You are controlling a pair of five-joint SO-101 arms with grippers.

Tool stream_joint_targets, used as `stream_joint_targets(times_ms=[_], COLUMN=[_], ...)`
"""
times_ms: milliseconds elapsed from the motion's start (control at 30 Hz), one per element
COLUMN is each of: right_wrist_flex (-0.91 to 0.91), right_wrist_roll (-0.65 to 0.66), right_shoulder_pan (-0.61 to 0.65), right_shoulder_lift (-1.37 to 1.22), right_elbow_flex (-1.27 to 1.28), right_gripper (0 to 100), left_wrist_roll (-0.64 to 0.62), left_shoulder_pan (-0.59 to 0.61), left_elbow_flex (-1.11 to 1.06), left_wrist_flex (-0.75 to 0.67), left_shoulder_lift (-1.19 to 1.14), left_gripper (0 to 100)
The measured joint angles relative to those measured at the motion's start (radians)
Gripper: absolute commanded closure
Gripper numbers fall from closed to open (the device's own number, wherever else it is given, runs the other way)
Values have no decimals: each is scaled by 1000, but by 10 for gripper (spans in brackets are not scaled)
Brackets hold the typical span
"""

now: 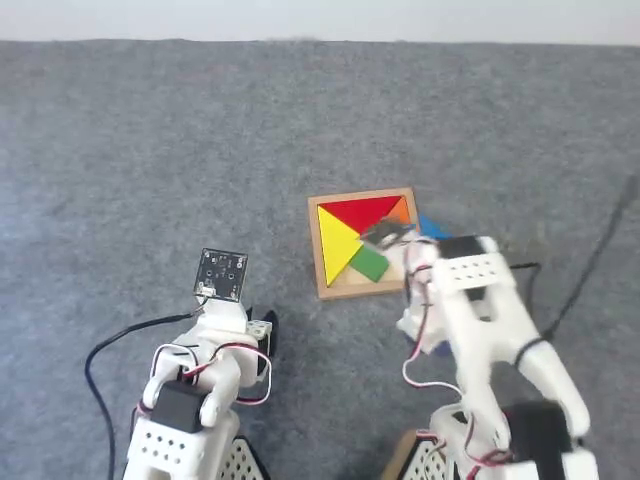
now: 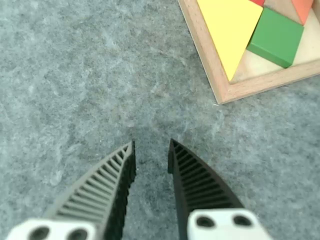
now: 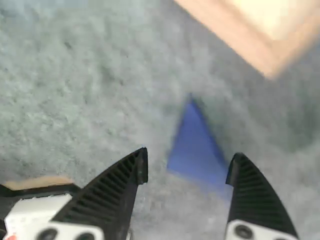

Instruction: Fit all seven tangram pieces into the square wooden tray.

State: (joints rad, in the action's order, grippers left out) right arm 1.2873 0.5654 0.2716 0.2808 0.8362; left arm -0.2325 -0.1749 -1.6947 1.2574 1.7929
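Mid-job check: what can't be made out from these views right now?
- High view: the right arm covers the near right corner of the tray, so the piece count is unclear.
- High view: the blue piece beside the tray is partly hidden by that arm.
- Both wrist views: the frame edge cuts off the tray.

A grey, felt-like covering spreads across the whole table, its nap fuzzy and mottled. Along the top edge of the high view runs 1 pale, plain strip. Light is soft and even.
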Motion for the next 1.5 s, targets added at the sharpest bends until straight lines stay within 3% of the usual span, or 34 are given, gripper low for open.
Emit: stream_joint_targets(times_ms=[233, 467, 800, 1100, 1233, 1333, 1500], right_wrist_flex=[-55, -69, -109, -44, 14, 107, 135], right_wrist_roll=[29, 40, 43, 61, 41, 107, 149], right_shoulder_pan=[28, -123, -256, -508, -514, -451, -258], right_shoulder_lift=[-176, -315, -379, -382, -293, -137, 129], right_elbow_flex=[-18, -150, -245, -473, -470, -379, -54], right_gripper=[754, 940, 950, 951, 948, 938, 743], left_wrist_roll=[0, 0, 0, 0, 0, 0, 0], left_shoulder_pan=[0, 0, 0, 0, 0, 0, 0], left_elbow_flex=[0, 0, 0, 0, 0, 0, 0], left_wrist_flex=[0, 0, 0, 0, 0, 0, 0], left_shoulder_lift=[0, 0, 0, 0, 0, 0, 0], left_gripper=[895, 895, 895, 895, 895, 895, 895])
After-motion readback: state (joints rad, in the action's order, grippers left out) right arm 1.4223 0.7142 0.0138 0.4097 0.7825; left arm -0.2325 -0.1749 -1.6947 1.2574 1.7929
